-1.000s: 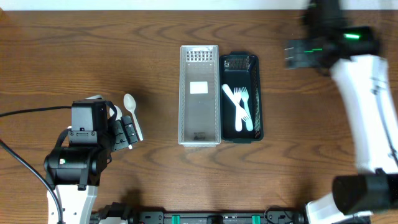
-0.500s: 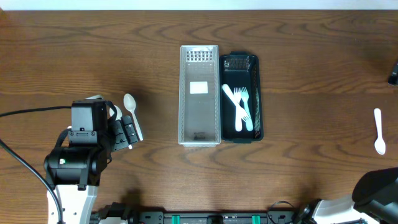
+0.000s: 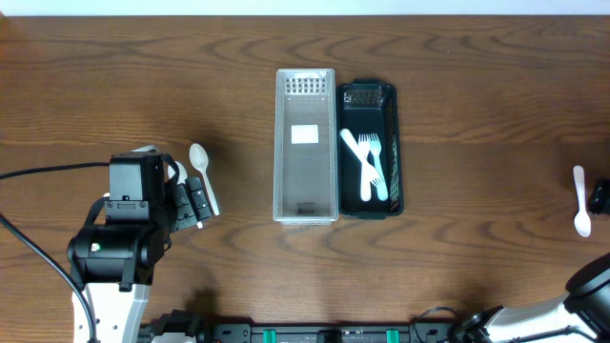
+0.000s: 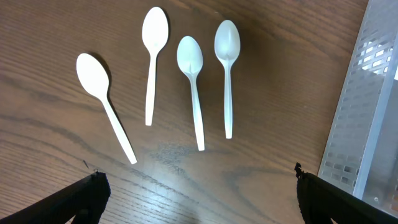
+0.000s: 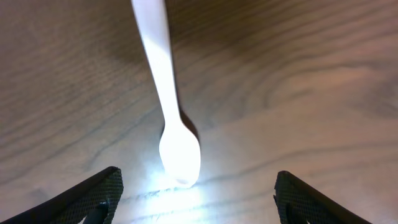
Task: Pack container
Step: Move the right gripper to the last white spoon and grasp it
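A clear plastic container (image 3: pixel 305 143) stands mid-table, empty but for a label, with a black container (image 3: pixel 370 148) holding white forks (image 3: pixel 370 167) against its right side. Several white spoons (image 4: pixel 193 81) lie side by side on the wood ahead of my open left gripper (image 4: pixel 198 199); the overhead view shows one of them (image 3: pixel 200 171) whole beside that gripper (image 3: pixel 195 202) and others partly hidden by it. Another white spoon (image 3: pixel 580 200) lies at the far right. My right gripper (image 5: pixel 196 193) is open just short of its bowl (image 5: pixel 177 149), and only a dark part of it shows at the overhead view's edge (image 3: pixel 599 195).
The clear container's slotted wall (image 4: pixel 367 106) shows at the right edge of the left wrist view. The left arm's base and cable (image 3: pixel 114 248) occupy the front left corner. Bare wood table (image 3: pixel 477 114) lies between the containers and the right spoon.
The right arm has swung away from the back right and come down at the far right edge, uncovering the spoon there. The left arm has not moved.
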`<state>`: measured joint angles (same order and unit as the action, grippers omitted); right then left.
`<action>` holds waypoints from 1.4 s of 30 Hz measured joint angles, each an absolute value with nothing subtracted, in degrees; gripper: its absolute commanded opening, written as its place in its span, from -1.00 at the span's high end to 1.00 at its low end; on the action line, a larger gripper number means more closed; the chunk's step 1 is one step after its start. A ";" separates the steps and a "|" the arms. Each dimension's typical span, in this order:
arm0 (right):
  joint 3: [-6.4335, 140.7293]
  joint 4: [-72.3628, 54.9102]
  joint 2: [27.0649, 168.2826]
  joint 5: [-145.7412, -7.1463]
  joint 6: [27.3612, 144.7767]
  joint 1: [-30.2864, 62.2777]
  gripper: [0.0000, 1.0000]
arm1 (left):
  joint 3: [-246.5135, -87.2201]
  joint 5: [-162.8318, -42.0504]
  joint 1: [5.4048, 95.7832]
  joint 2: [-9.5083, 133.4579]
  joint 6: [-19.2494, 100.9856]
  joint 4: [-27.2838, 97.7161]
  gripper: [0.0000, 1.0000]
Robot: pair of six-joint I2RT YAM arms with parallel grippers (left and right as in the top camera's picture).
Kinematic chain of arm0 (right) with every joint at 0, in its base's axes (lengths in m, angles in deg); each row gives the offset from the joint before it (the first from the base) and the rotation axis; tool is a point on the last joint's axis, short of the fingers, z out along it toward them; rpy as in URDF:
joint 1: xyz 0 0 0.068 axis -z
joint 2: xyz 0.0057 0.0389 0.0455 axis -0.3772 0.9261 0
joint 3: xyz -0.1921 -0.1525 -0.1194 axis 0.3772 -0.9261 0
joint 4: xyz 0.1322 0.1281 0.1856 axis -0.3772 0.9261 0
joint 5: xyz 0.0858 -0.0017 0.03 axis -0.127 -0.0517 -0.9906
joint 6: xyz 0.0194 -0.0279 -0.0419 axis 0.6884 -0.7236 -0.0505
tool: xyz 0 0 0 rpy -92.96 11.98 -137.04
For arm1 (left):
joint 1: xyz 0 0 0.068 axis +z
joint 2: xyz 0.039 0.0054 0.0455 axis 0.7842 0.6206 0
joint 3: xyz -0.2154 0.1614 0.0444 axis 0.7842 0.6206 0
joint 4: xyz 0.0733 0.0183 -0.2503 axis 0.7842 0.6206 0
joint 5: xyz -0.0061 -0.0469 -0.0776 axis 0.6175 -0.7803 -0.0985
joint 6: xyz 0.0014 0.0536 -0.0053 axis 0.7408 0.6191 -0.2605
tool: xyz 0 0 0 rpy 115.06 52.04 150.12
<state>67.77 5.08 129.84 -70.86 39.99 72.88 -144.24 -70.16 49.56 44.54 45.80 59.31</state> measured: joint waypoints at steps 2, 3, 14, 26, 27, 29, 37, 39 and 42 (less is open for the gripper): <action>67.73 4.38 131.50 -71.47 37.96 72.86 -0.65 | -144.24 -70.16 49.56 44.54 45.80 59.34 -0.96; 67.73 3.96 132.26 -71.69 37.15 72.83 -0.66 | -144.24 -70.18 49.56 44.54 45.80 59.34 -0.96; 67.73 -2.18 139.13 -71.84 33.72 71.87 -0.65 | -144.24 -70.16 49.56 44.54 45.80 59.31 -0.96; 67.73 -4.04 141.25 -71.36 32.28 67.26 -0.66 | -144.24 -70.18 49.56 44.54 45.80 59.34 -0.96; 67.73 -4.08 141.25 -71.36 32.28 67.00 -0.66 | -144.24 -70.18 49.56 44.54 45.80 59.34 -0.96; 67.73 -4.06 141.27 -71.36 32.28 66.80 -0.66 | -144.24 -70.18 49.56 44.54 45.80 59.34 -0.96; 67.77 -2.49 141.81 -71.49 32.28 66.61 -0.62 | -144.24 -70.18 49.56 44.54 45.80 59.34 -0.96; 67.79 -2.38 141.81 -71.54 32.28 66.61 -0.61 | -144.24 -70.18 49.56 44.54 45.80 59.31 -0.96; 67.79 -2.29 141.84 -71.56 32.28 66.61 -0.63 | -144.24 -70.18 49.56 44.54 45.80 59.34 -0.96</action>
